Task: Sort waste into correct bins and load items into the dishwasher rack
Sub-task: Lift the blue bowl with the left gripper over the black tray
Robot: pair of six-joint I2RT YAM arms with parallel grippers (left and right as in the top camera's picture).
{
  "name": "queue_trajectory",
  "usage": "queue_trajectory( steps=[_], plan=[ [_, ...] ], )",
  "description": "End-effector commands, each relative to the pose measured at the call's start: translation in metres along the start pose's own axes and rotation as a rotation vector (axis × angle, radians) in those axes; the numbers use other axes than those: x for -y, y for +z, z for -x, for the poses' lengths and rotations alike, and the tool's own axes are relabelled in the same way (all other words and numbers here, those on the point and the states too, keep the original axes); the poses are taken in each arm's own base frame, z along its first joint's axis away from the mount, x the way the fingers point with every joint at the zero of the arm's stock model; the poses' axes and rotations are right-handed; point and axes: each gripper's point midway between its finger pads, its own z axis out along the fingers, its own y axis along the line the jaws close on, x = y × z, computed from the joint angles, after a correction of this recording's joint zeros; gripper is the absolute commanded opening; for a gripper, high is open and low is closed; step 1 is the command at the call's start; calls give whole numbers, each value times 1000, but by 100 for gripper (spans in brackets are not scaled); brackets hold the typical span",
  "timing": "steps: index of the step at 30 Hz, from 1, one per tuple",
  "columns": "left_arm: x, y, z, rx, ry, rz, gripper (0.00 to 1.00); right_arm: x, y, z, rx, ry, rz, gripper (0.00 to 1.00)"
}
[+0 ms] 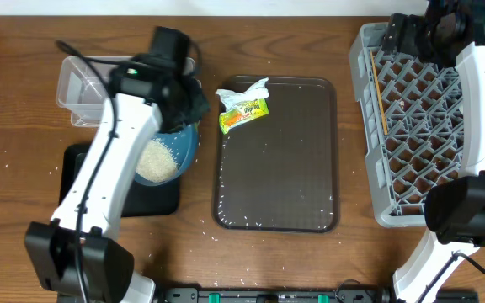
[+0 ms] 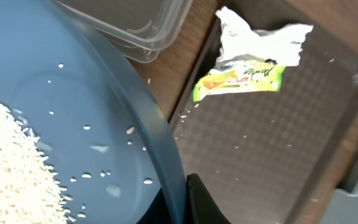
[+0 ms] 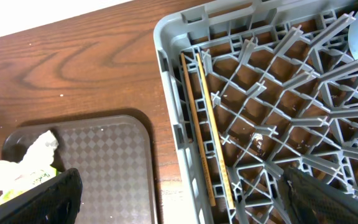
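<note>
Nearest the left wrist camera, the left jaws are shut on the rim of the dark-blue bowl (image 2: 104,124), one dark finger showing at the bottom edge just outside the rim. Inside the bowl, the rice (image 2: 11,162) is heaped at the lower left, on the side away from the grip, and stray grains dot the bare blue wall. Past the rim, at the top of that view, is a corner of the clear tub (image 2: 135,25). To the right lies the brown serving tray (image 2: 260,143), carrying the yellow-green wrapper (image 2: 241,81) with the crumpled napkin (image 2: 253,37) touching its far side.

From overhead, the left arm (image 1: 116,160) reaches up the left half of the frame. The bowl sits over the upper right corner of the black tray (image 1: 162,198), just below the tub. Whether it rests on the tray or hangs above it cannot be told. Loose grains speckle the tabletop (image 1: 15,168) and the brown tray's lower edge.

In the right wrist view, the right jaws stand wide apart and hold nothing, their dark fingers at the bottom left and bottom right corners. Below them is the left edge of the grey rack (image 3: 260,124), which fills the right side of the overhead frame. The chopsticks (image 3: 207,137) lie side by side in the rack along its left wall. Farther left, well apart from the rack, is the brown tray's corner with the napkin.
</note>
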Motion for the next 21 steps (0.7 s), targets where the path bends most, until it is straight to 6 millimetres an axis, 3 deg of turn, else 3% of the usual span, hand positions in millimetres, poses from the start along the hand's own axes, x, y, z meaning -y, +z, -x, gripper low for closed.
queue_trajectory(
  steps=[1,11,21],
  plan=[
    [4,-13,1,-65,-67,-131,6,-6,-14,4,29,3,12,99],
    [-17,-24,12,-128,-158,-222,6,-6,-14,4,29,3,12,99],
    [-13,-48,22,-189,-162,-469,6,-6,-14,4,29,3,12,99]
  ],
)
